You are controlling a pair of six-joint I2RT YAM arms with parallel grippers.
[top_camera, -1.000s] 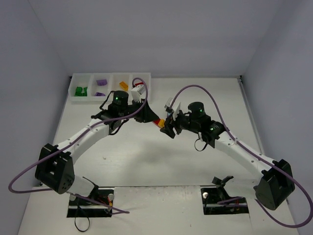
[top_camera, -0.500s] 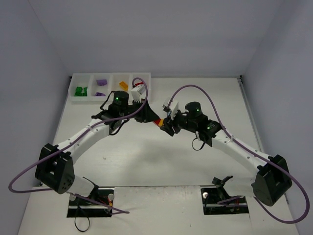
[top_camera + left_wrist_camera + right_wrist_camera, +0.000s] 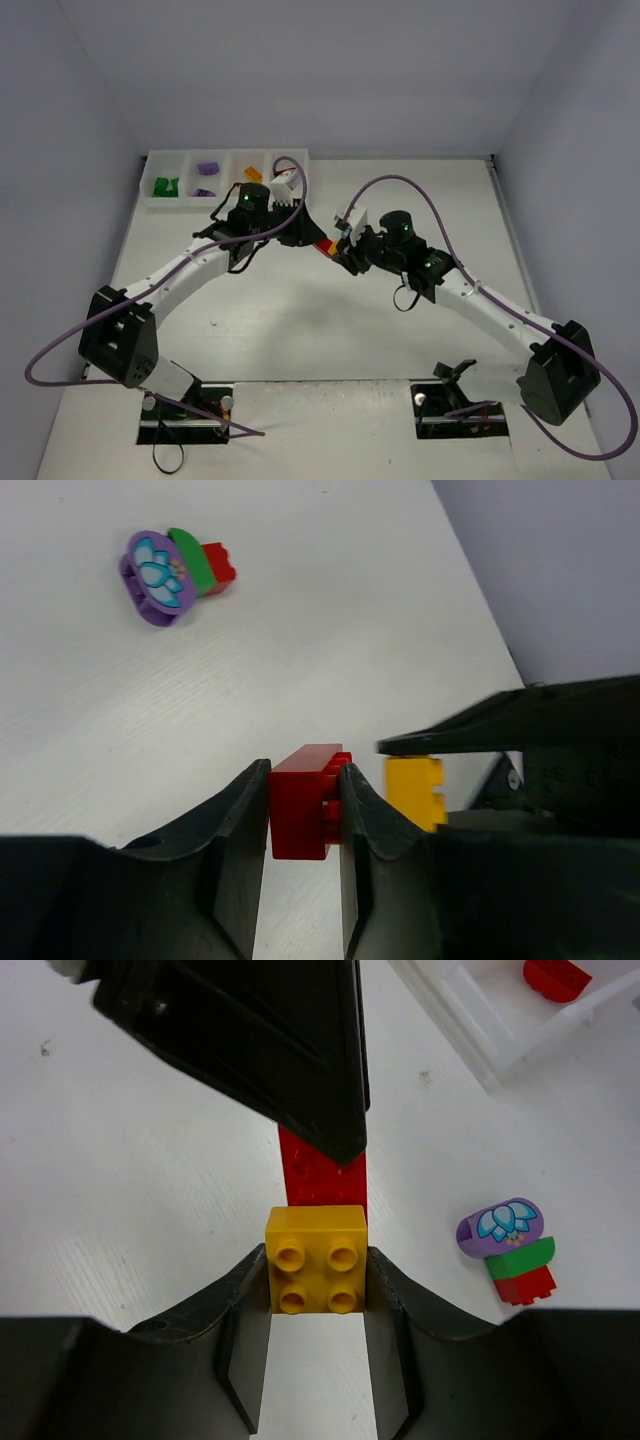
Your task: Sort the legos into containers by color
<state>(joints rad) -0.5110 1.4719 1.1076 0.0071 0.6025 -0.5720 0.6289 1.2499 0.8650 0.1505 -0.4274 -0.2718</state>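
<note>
1. Seen from above, two robot arms reach in from the near edge and meet nose to nose over the middle of the white table [image 3: 300, 330].
2. The left gripper [image 3: 303, 780] is narrowed onto a red brick [image 3: 298, 825], with one finger pressed to each side.
3. The right gripper [image 3: 315, 1272] is closed on a yellow brick [image 3: 315, 1258], whose four studs face its wrist camera.
4. The two bricks are already apart, red directly behind yellow. The line between them runs straight from one claw to the other, with the red brick toward the left arm and the yellow brick toward the right. Moving them further apart looks like the step in hand, and each arm would probably draw back along that line.
5. The tray [image 3: 190, 204] sits at the far left of the table, just behind the left arm (the nearer of the two). It shows green, purple and orange pieces, and the right wrist view catches a red piece in one compartment.
6. A purple, green and red stack [image 3: 505, 1245] lies loose on the table, near the right gripper but clear of both claws.
</note>
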